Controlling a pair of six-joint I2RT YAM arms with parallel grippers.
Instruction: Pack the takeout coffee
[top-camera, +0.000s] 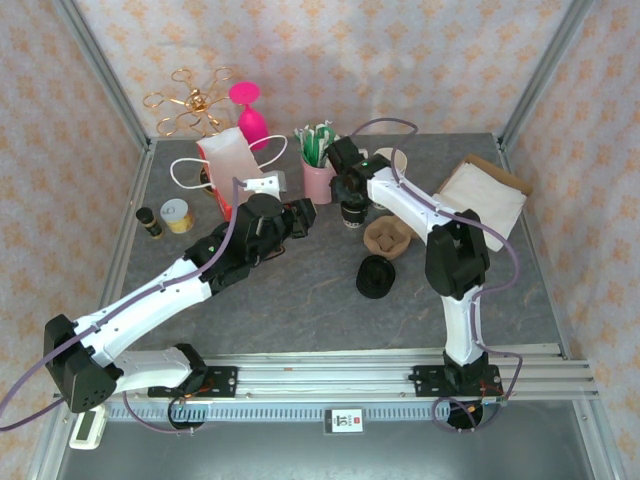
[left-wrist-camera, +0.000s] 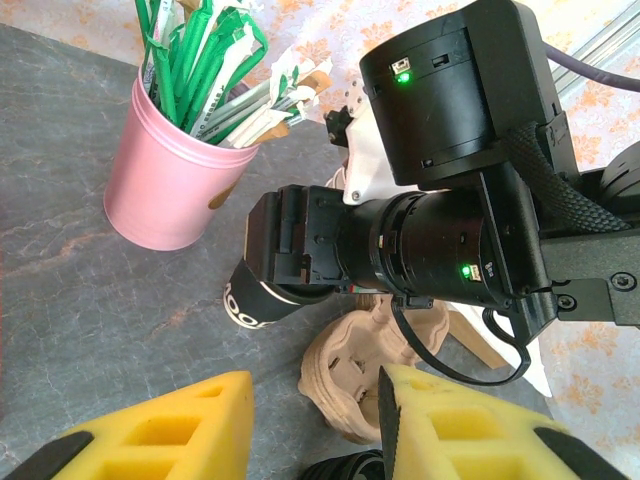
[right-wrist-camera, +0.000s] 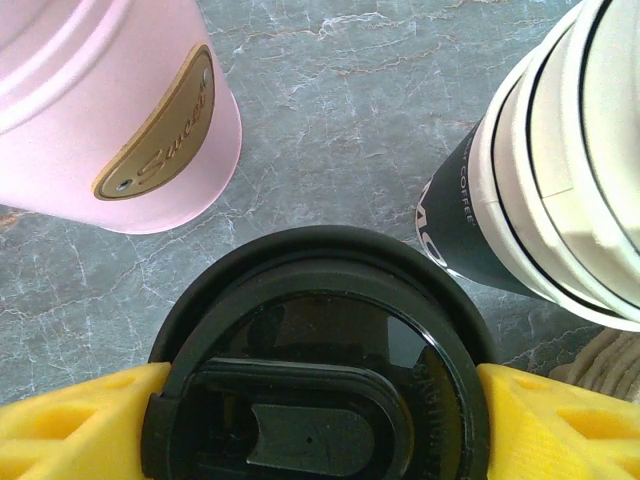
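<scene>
Between the yellow fingers (right-wrist-camera: 70, 425) of my right gripper (right-wrist-camera: 320, 425) sits the takeout coffee (right-wrist-camera: 320, 330). Both pads press against the sides of its round black lid, so these jaws are closed on it, about a cup's width apart. I cannot tell whether its base rests on the grey table (right-wrist-camera: 350, 100) or hangs just clear. Just ahead of these jaws and to their left stands a pink tin (right-wrist-camera: 100, 100) with an oval tan label. Just ahead and to their right stands the stack of cream-rimmed cups (right-wrist-camera: 560, 150), dark-sided at the bottom. My left gripper (left-wrist-camera: 315, 390) faces all this from the other side, with its jaws partly open and nothing between them. Just past its fingertips lies a brown pulp cup carrier (left-wrist-camera: 345, 385). Beyond that is the black body of my right wrist, with the coffee's dark side showing below it. Farther ahead and to the left of these open jaws the pink tin rises, stuffed with green-wrapped sticks (left-wrist-camera: 190, 60). From above, a pile of black lids (top-camera: 375, 277) lies behind my right jaws, toward my bases and well apart from the coffee. A white paper bag (top-camera: 235, 160) with looped handles stands near my left jaws, out on their far left side.
</scene>
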